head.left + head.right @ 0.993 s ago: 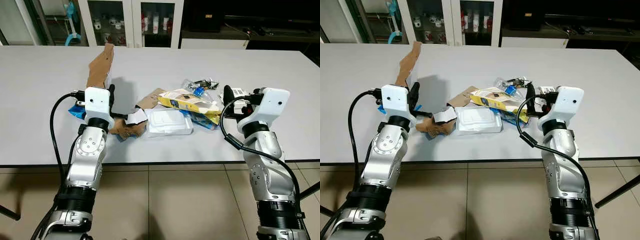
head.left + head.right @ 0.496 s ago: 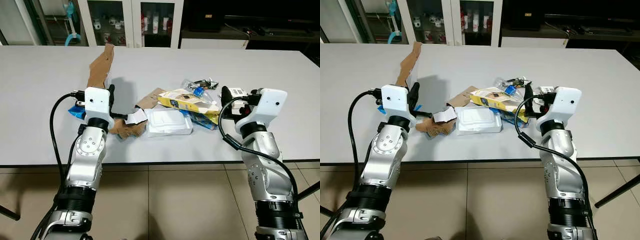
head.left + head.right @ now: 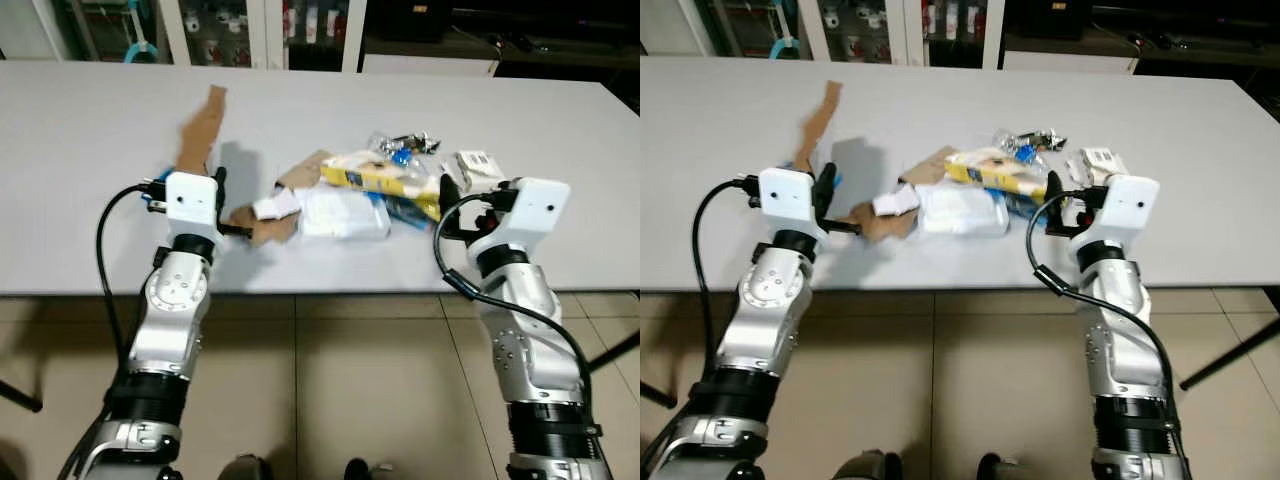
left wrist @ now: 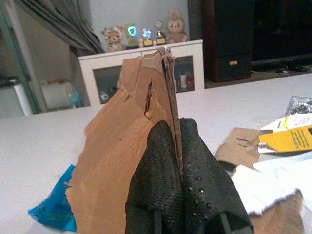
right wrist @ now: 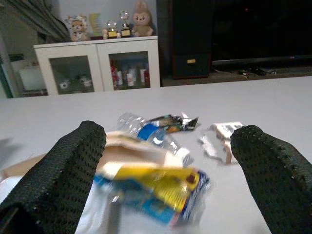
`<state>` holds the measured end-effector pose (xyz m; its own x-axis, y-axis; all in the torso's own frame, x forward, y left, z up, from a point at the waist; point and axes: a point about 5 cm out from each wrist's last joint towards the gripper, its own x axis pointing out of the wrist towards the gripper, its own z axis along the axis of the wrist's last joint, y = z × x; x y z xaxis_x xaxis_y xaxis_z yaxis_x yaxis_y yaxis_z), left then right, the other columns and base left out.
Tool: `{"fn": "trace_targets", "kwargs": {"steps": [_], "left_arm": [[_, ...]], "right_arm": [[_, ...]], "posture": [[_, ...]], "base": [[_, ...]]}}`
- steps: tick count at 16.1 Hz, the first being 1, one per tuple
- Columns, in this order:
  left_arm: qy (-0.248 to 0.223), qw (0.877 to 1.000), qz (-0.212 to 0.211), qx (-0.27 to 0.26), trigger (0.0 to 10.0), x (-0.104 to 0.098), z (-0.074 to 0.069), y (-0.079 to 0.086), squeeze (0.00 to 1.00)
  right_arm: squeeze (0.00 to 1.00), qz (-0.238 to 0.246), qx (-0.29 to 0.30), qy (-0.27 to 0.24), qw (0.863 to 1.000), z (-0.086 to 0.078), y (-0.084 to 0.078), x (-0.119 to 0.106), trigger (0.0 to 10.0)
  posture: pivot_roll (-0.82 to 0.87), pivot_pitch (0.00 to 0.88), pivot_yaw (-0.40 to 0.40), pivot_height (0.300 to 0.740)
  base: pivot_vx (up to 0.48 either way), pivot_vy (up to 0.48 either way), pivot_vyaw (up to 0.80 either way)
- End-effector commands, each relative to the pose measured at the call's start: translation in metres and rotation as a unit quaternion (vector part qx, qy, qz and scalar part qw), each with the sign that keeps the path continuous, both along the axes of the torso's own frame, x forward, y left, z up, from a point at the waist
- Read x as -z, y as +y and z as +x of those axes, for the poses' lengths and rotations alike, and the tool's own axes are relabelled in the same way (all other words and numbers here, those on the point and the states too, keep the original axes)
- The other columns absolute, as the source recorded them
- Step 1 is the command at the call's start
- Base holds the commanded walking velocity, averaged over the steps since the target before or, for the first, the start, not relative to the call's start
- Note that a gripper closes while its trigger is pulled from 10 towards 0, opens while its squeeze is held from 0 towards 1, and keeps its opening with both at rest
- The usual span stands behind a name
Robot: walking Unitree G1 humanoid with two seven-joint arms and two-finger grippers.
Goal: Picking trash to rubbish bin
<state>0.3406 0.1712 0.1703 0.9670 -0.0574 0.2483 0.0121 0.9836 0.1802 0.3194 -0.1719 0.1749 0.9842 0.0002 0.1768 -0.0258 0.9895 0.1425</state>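
Note:
A heap of trash lies mid-table: a yellow box [image 3: 385, 178], a white foam container [image 3: 345, 212], a crushed plastic bottle [image 3: 398, 148], a white paper scrap [image 3: 475, 165], torn brown cardboard bits [image 3: 262, 218] and a blue wrapper [image 4: 51, 209]. My left gripper [image 3: 218, 185] is shut on a tall strip of brown cardboard [image 3: 200, 135], which stands up between its fingers [image 4: 195, 170]. My right gripper [image 5: 168, 134] is open near the table's front edge, just right of the heap, with nothing between its fingers.
The grey table [image 3: 80, 120] stretches wide to both sides of the heap. Glass-door cabinets [image 3: 260, 25] stand behind it. Tiled floor [image 3: 330, 390] lies in front of the table's front edge.
The whole view has shifted, so the camera moved back. Both grippers now sit closer to the table's front edge. The left still grips the cardboard strip.

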Motion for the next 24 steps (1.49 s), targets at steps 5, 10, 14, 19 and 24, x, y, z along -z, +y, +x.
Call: {"fn": "trace_targets", "kwargs": {"steps": [5,10,14,19,24], "left_arm": [[-0.002,1.0,0.002,0.003,10.0,-0.0019,-0.0006,-0.0035,0.0],[-0.001,1.0,0.003,0.001,10.0,-0.0013,-0.0013,-0.0031,0.0],[-0.001,1.0,0.003,0.001,10.0,-0.0018,-0.0008,-0.0022,0.0],[0.002,1.0,0.003,-0.006,10.0,-0.001,0.0001,-0.0012,0.0],[0.0,1.0,0.006,-0.003,10.0,-0.0001,-0.0011,-0.0017,0.0]], "right_arm": [[0.0,0.0,0.003,0.005,1.0,-0.0006,-0.0052,0.0006,10.0],[0.0,-0.002,0.002,0.007,1.0,-0.0013,-0.005,0.0014,10.0],[0.0,-0.003,0.001,0.005,1.0,-0.0012,-0.0041,0.0009,10.0],[0.0,-0.002,-0.001,0.005,1.0,-0.0013,-0.0037,0.0014,10.0],[0.0,-0.002,-0.007,0.006,1.0,-0.0012,-0.0014,0.0024,10.0]], "posture": [[-0.03,0.048,-0.036,0.74],[-0.03,0.053,-0.037,0.74],[-0.03,0.052,-0.034,0.74],[-0.03,0.041,-0.035,0.74],[-0.02,0.015,-0.038,0.74]], "base": [[-0.286,0.0,0.0],[-0.286,0.0,0.0],[-0.285,0.0,0.0],[-0.113,0.0,0.0],[0.0,0.0,0.0]]}}
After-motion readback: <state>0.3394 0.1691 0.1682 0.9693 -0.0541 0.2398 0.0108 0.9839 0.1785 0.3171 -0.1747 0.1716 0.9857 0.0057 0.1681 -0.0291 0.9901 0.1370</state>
